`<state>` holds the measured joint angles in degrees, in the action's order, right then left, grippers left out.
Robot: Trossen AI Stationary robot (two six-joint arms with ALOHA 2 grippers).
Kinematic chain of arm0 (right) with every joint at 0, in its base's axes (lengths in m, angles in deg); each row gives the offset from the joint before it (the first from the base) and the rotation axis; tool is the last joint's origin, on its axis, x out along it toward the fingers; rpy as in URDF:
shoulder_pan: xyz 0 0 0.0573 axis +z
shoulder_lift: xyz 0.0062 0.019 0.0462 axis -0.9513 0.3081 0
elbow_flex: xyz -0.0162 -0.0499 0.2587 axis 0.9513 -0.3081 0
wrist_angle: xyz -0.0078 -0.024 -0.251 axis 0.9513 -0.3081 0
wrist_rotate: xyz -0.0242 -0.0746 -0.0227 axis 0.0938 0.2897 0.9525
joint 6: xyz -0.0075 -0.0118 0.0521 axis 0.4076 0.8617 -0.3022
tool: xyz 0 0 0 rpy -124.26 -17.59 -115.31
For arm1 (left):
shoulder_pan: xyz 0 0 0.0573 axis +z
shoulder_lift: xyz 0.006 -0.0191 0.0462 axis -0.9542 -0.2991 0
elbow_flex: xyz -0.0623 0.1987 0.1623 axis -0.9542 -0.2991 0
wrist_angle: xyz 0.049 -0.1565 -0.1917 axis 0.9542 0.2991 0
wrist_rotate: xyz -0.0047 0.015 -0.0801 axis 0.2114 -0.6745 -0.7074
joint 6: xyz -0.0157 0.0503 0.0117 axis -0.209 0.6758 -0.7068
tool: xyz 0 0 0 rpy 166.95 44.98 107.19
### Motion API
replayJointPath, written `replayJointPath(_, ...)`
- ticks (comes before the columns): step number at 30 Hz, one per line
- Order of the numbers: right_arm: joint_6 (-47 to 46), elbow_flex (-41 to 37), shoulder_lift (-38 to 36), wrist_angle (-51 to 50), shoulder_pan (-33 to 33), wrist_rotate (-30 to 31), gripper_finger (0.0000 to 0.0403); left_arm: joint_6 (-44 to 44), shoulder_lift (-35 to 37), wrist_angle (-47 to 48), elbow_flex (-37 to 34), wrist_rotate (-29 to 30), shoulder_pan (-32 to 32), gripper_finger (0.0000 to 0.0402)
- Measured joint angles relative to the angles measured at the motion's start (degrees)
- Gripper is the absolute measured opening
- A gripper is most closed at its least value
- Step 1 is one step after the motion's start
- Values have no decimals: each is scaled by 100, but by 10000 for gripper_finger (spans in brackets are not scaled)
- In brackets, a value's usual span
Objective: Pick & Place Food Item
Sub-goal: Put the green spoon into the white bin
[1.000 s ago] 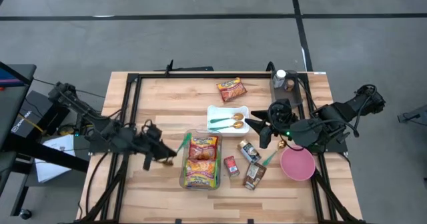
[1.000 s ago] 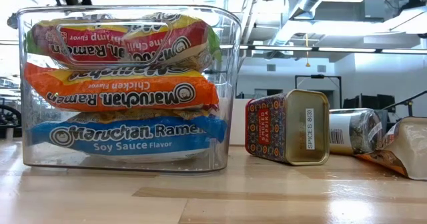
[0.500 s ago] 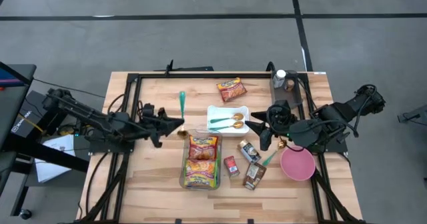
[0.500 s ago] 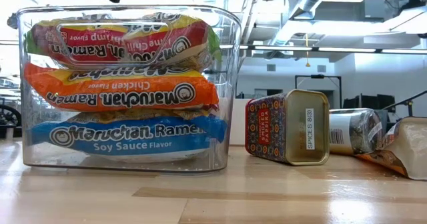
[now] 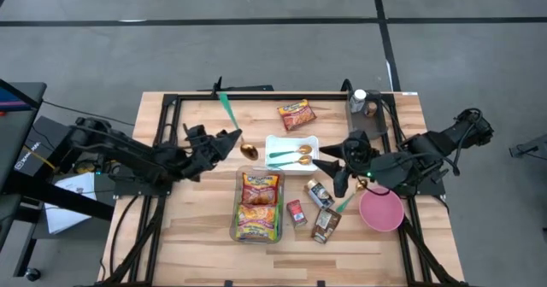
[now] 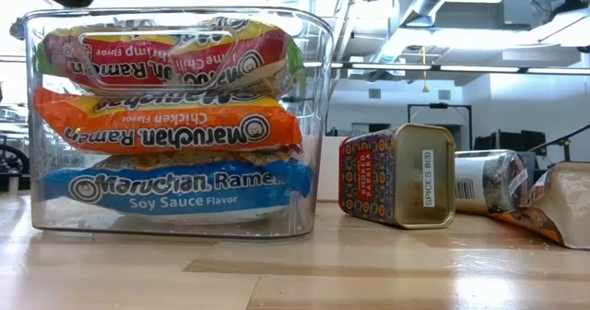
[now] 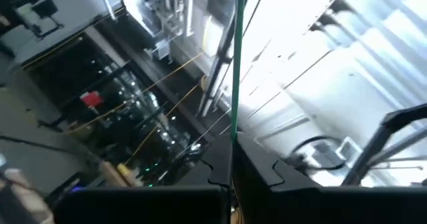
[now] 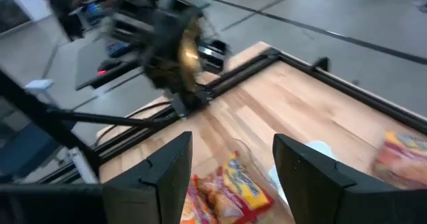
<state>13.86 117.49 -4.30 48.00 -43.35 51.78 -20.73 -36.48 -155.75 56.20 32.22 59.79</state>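
Observation:
My left gripper [image 5: 231, 142] is shut on a spoon with a green handle [image 5: 224, 108] and a gold bowl [image 5: 249, 151], above the table just left of the white tray [image 5: 309, 140]. The handle runs up the left wrist view [image 7: 235, 57]. The right wrist view shows the gold bowl [image 8: 187, 47], blurred. My right gripper [image 5: 330, 167] is open and empty at the tray's right side, over the table. A clear bin of ramen packs [image 5: 259, 206] stands at the table's middle and fills the left half of the low view [image 6: 175, 116]. My left gripper pinches the spoon's green handle [image 7: 235, 127] between its two fingers, on the part near the gold bowl. The long free end of the handle sticks out toward the far left. The bowl points toward the tray. The spoon is lifted clear of the table.
Two more green-handled spoons lie in the white tray. A loose ramen pack [image 5: 296, 114] and a bottle [image 5: 359, 102] are at the far side. A spice tin [image 5: 297, 213], a jar [image 5: 320, 193], a bag [image 5: 326, 225] and a pink bowl [image 5: 381, 210] lie right of the bin.
My left gripper has carried the spoon from beside the bin's left side toward the far edge and the right, nearer the white tray. It has turned, so the green handle now points far-left and the gold bowl toward the tray.

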Motion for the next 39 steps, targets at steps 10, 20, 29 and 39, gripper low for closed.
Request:
replayJointPath(10, 1221, 14, 306, 1109, -1011, -1492, 203, -108, -363, -59, 362, -502, 74, 0)
replayJointPath(20, 1619, -2, 1075, 2061, -1860, -3324, 203, 359, -347, 18, 868, -889, 74, 0)
replayJointPath(29, 1718, -2, 1132, 2660, -1963, -3910, 203, 385, -347, 39, 870, -888, 74, 0)
replayJointPath(39, 1719, -2, 1134, 2728, -2211, -4307, 203, 382, -347, 44, 870, -887, 135, 0)
